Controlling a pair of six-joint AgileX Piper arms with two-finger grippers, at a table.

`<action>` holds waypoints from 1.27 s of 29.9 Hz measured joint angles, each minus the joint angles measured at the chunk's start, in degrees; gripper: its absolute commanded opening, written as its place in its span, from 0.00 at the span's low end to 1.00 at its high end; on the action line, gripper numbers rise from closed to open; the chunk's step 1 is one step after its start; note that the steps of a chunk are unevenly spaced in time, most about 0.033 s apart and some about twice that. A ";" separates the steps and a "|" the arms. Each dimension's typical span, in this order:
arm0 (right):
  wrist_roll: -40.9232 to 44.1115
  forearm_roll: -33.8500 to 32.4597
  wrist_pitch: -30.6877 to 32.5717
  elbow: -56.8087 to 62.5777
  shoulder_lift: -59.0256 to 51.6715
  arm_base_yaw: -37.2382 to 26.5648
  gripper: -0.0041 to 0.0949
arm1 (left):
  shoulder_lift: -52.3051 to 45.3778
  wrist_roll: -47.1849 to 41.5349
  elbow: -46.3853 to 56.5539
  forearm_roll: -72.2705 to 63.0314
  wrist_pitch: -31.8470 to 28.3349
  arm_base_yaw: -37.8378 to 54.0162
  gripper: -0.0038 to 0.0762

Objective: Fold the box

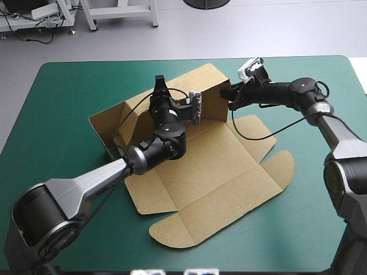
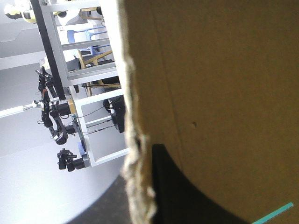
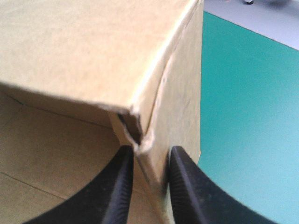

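Observation:
The brown box [image 1: 212,166] lies partly folded on the teal-green cover, its back wall [image 1: 203,86] and left wall [image 1: 109,123] raised, its front panels flat. My left gripper [image 1: 159,85] sits on the back wall's top edge. In the left wrist view the board [image 2: 219,84] fills the space ahead, its torn edge runs up the middle, and one black finger [image 2: 177,196] shows against it. My right gripper [image 1: 231,96] is at the back wall's right corner. There its two fingers stand about a quarter open with the side flap's edge [image 3: 180,112] between them, right gripper [image 3: 150,156].
Bare teal-green cover [image 1: 69,86] surrounds the box on all sides and shows beside the corner [image 3: 243,93]. The box's rounded flaps reach toward the table's front [image 1: 172,232] and right [image 1: 281,163].

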 measured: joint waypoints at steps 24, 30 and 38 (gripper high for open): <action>1.74 3.84 -2.60 -0.60 1.27 0.12 0.03 | 2.01 0.93 -0.43 3.91 -1.24 0.05 0.14; 6.42 0.38 -3.91 -0.95 1.27 0.12 0.03 | 4.01 -0.05 -0.68 8.98 -1.72 -0.24 0.18; 11.49 -3.60 -5.84 -1.23 0.97 0.00 0.03 | 3.98 -4.64 -0.68 11.62 -6.96 -4.46 0.19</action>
